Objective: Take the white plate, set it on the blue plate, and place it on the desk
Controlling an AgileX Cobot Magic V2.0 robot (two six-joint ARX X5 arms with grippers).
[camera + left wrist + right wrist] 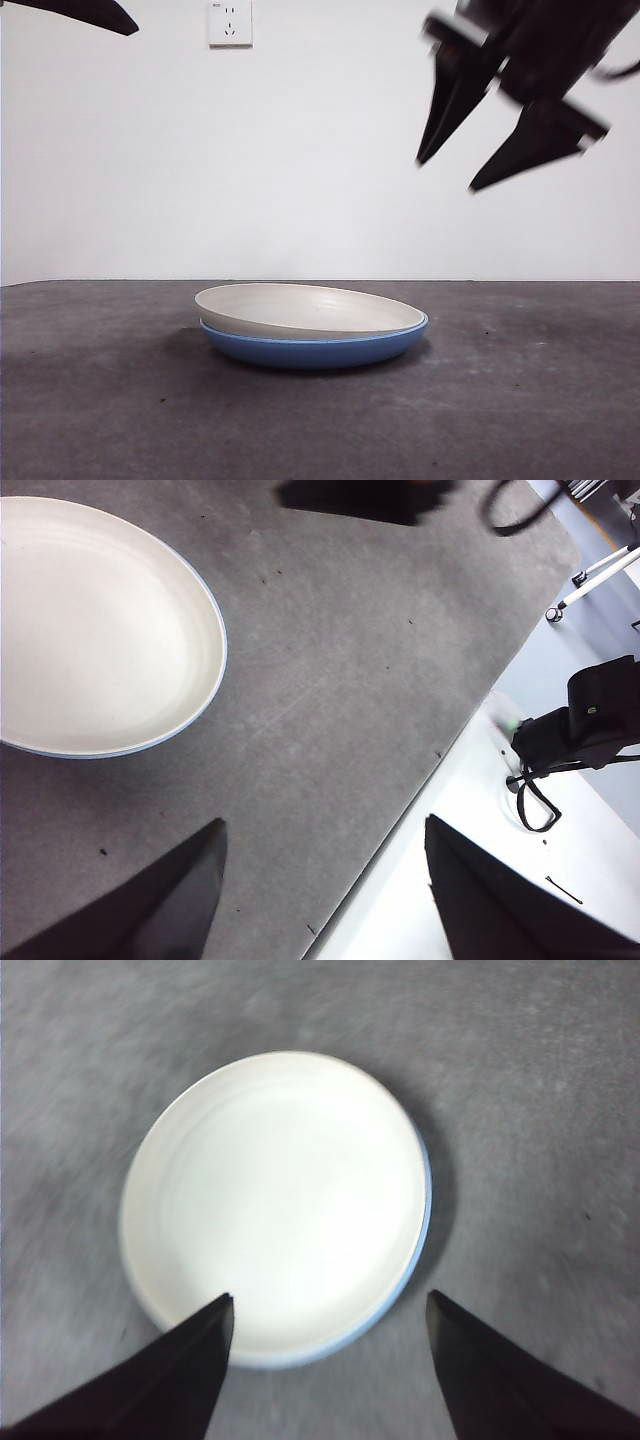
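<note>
The white plate point(300, 308) lies slightly tilted inside the blue plate point(315, 350) on the desk point(520, 400), at the middle of the front view. It shows in the right wrist view point(275, 1200) with a thin blue plate rim point(428, 1185) along one edge, and in the left wrist view point(95, 620). My right gripper point(445, 175) is open and empty, high above the plates to the right. My left gripper point(325, 875) is open and empty, off to the side of the plates; it shows as a black tip at the front view's top left corner point(95, 15).
A white wall with a socket point(230, 22) stands behind the desk. In the left wrist view the desk's edge point(420, 790) runs by a white floor with a black stand point(580, 720).
</note>
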